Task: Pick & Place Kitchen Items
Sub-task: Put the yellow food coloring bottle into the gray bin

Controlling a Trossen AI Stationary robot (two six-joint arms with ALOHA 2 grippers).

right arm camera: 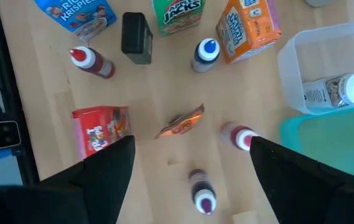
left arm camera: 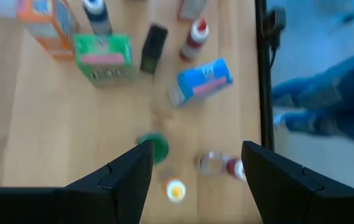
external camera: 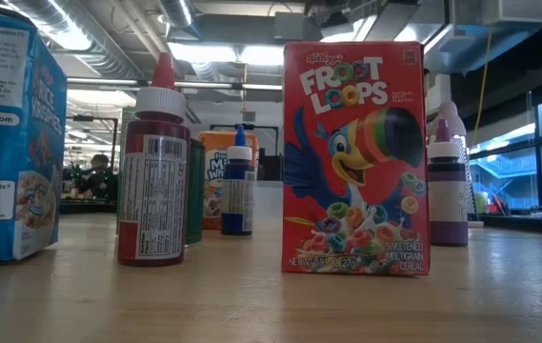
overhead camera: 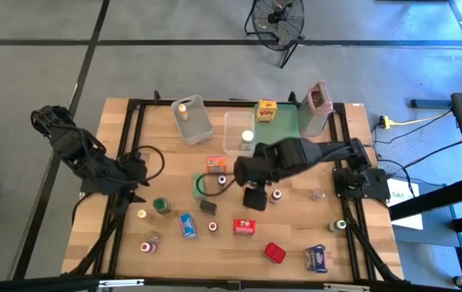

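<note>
Right gripper [overhead camera: 253, 197]: spread wide, empty, hanging over mid-table above a brown packet [right arm camera: 180, 123] and a purple-capped bottle [right arm camera: 203, 198], probably lining up a pick. Left gripper [overhead camera: 137, 178]: likewise spread and empty, over a green cap [left arm camera: 155, 147], a yellow cap [left arm camera: 175, 190] and a clear jar [left arm camera: 217, 164] on the table's left side. Most items loose on the wood. Only a bottle [overhead camera: 183, 109], a jar and a yellow box sitting in bins [overhead camera: 202, 134], presumably already sorted.
</note>
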